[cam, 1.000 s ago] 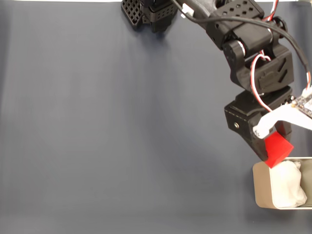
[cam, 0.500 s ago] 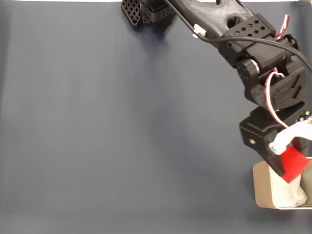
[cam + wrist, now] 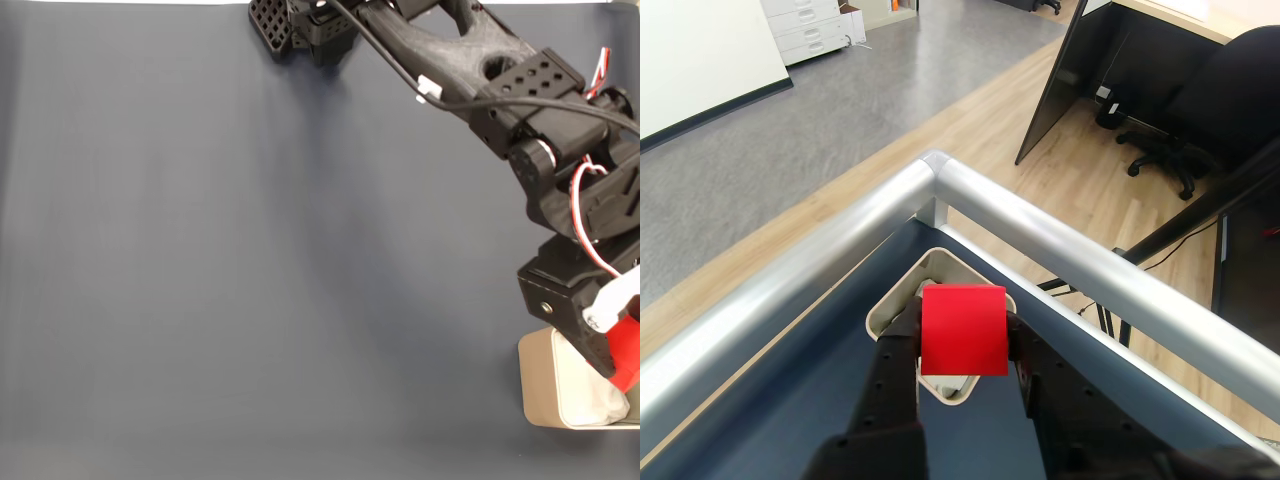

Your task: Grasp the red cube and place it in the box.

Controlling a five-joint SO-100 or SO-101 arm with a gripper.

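- The pincer (image 3: 962, 340) is pinching the cube (image 3: 962, 329), one black finger (image 3: 902, 345) pressed flat on each side face, as the wrist view shows.
- In the fixed view the cube (image 3: 627, 352) hangs at the right edge of the picture, partly cut off, clear of the worktop (image 3: 250, 270) and over the box (image 3: 537, 385).
- In the wrist view the cube sits in front of the box (image 3: 890, 305), whose beige rim curves round behind it; the pale lining (image 3: 590, 392) lies inside.
- The cube looks rigid, plain-faced and light. I judge that opposite flat faces are the right place to hold it, as it is held now; a corner grip would likely let it twist.
- Its faces look smooth, so it may slip if the squeeze eases too soon.
- The box walls look thin, so a knock from a finger could shift the box. The lining looks soft and would cushion a short drop.
- Next step, as I judge it: spread the fingers with the cube over the opening.
- Beyond the worktop runs a metal rail (image 3: 1060, 250); below it lie the floor and an office chair (image 3: 1230, 110).
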